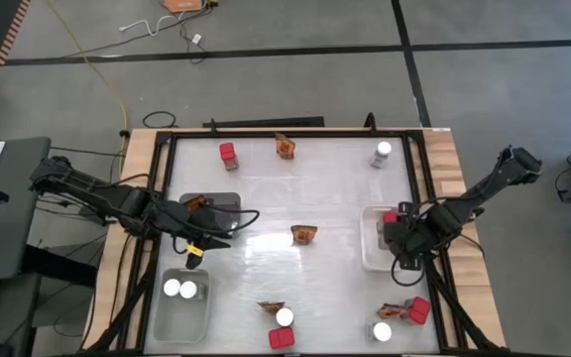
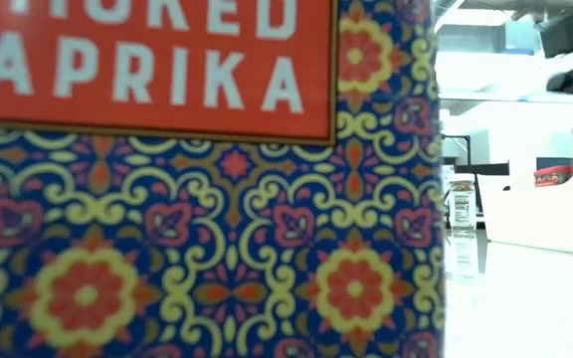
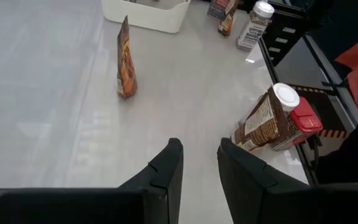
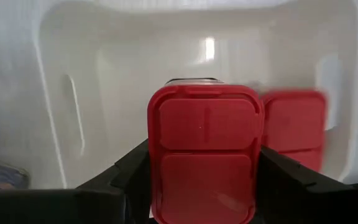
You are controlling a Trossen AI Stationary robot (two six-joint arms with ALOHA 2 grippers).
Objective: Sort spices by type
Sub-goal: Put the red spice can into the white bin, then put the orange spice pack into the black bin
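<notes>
Right gripper (image 4: 204, 186) clamps a red box (image 4: 205, 158) upright over the white tray (image 1: 373, 248) at the tabletop's right edge, a second red box (image 4: 297, 127) just beside. Left gripper (image 3: 199, 165), narrow and empty, faces the central packet (image 3: 125, 59).

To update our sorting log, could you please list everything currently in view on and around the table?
red boxes: five, red, three loose on the table, one in the white tray, one gripped above it
jars: five, white-lidded, two in the clear tray, three loose
packets: five, orange-brown, one in the grey tray, four loose
grey tray: one, grey, left side
clear tray: one, clear, near left corner
white tray: one, white, right side
table: one, pale top, dark frame
left end effector: one, dark, open and empty, beside the grey tray
right end effector: one, dark, shut on a red box over the white tray
</notes>
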